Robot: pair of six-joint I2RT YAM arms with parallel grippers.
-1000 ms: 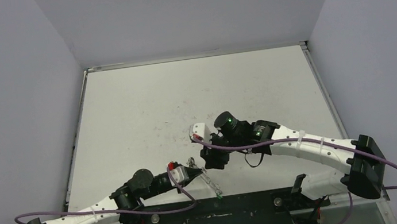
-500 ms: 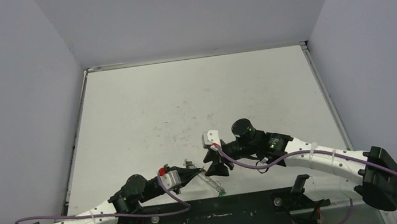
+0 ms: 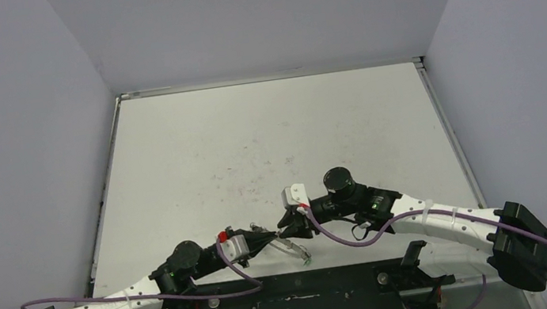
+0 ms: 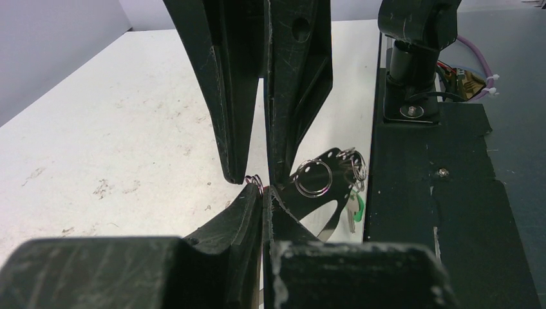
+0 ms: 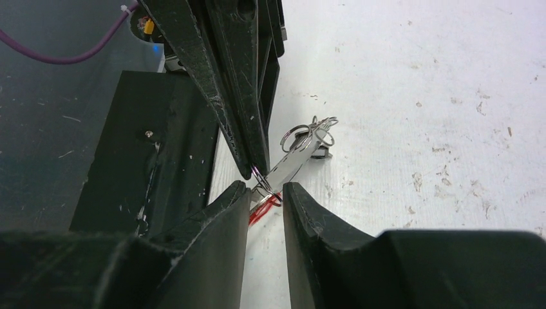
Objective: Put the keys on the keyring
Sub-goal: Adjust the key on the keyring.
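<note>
**Left gripper [image 3: 273, 239] clamped on keyring [image 5: 291, 162], right gripper [image 3: 289, 227] tip to tip with it**

Left gripper: fingers pressed together with no gap, pinching the keyring partway along. In the right wrist view its closed tips come down from the top. The keyring's thin metal runs out from them, slanting away to the right. Small rings [image 5: 309, 134] bunch at one end of the keyring, low over the table [image 3: 253, 141]. One more small ring [image 4: 255, 182] sits right at the pinch point, between the two grippers' tips.

Right gripper: fingers [image 5: 225, 219] apart with a narrow gap, bare table visible through it. Red tag [image 5: 263, 211] of one key lies in that gap, against one finger. Cannot tell whether it is actually gripped. Its blade is not made out.

Green tag [image 4: 358, 205] of the other key is at one end of the keyring, just beside the black base plate [image 4: 444, 212]. Cannot tell if it is threaded on.

Top view: the grippers meet close to the near edge of the table, about centre. The left arm reaches in from the left and the right arm from the right. The keyring slants past their tips toward the near right, ending at the green tag.
</note>
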